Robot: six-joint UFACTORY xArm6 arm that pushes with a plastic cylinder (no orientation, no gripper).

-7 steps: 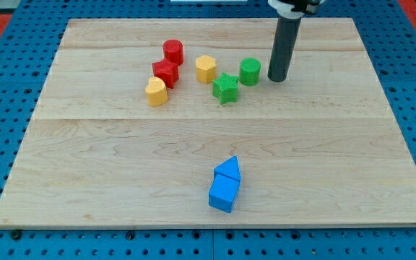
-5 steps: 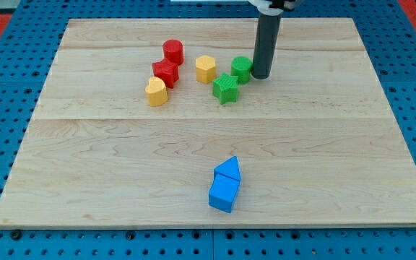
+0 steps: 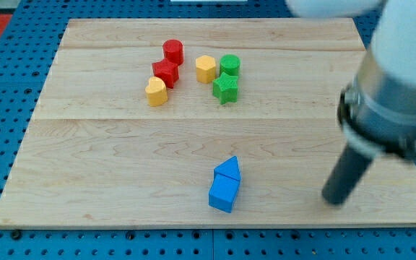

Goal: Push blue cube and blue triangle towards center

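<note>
A blue cube (image 3: 222,193) lies near the board's bottom edge, at the middle. A blue triangle (image 3: 229,169) sits just above it, touching it. My tip (image 3: 333,200) rests on the board at the view's lower right, well to the right of both blue blocks and about level with the cube. The arm's grey body looms large above the rod at the right.
A cluster sits at the view's upper middle: red cylinder (image 3: 172,51), red star-like block (image 3: 165,72), yellow heart-like block (image 3: 156,92), yellow hexagon (image 3: 206,68), green cylinder (image 3: 230,66), green star (image 3: 225,88). The wooden board (image 3: 85,159) lies on blue pegboard.
My tip pushed the green cylinder left and up against the green star, then swept from the upper right down to the lower right. The blue blocks have not moved.
</note>
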